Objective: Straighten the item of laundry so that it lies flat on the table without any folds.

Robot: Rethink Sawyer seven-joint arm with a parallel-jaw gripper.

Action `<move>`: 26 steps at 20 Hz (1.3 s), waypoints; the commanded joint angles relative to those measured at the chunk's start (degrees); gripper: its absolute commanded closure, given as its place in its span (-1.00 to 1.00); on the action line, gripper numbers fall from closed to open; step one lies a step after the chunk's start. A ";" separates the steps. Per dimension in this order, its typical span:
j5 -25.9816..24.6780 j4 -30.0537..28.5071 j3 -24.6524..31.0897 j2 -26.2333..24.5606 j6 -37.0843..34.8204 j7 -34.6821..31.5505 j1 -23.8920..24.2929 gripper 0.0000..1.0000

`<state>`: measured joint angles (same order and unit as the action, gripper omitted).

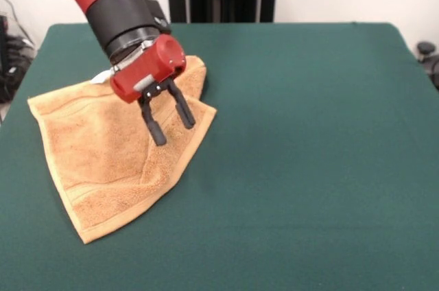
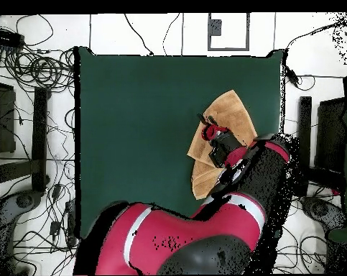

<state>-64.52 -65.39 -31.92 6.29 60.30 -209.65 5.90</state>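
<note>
Towel (image 1: pixel 110 160) lies folded on table (image 1: pixel 309 167), open tool (image 1: pixel 171 126) above.

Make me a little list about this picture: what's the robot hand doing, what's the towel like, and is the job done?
gripper: open, two black fingers pointing down over the towel's right part, nothing held
towel: golden-tan, on the table's left side in the front view, still folded, one layer lying over another
tag: small white bit sticking out at the towel's far edge, next to the arm
table: dark green
job done: no, the towel is not flat yet
</note>
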 commanded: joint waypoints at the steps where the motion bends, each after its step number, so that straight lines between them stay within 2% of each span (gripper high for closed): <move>1: -9.39 2.41 6.80 -5.13 2.14 -5.38 -4.05 -1.00; 2: -13.71 4.02 7.11 -6.06 5.47 -11.20 -4.51 -1.00; 8: -21.74 5.69 8.86 -6.65 10.32 -19.62 -4.57 -1.00; 15: -25.28 5.40 7.29 -6.12 10.53 -23.63 -6.28 -1.00; 17: -23.68 4.86 6.97 -5.68 7.37 -20.94 -6.28 -1.00; 19: -20.32 3.65 7.17 -4.49 3.13 -15.31 -5.74 -1.00; 23: -9.88 0.47 7.47 -0.48 -6.96 2.09 -4.03 -1.00; 26: -0.85 -0.95 7.79 -0.45 -13.54 15.79 -2.95 -1.00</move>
<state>-77.35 -62.37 -31.88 5.46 60.75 -211.12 2.90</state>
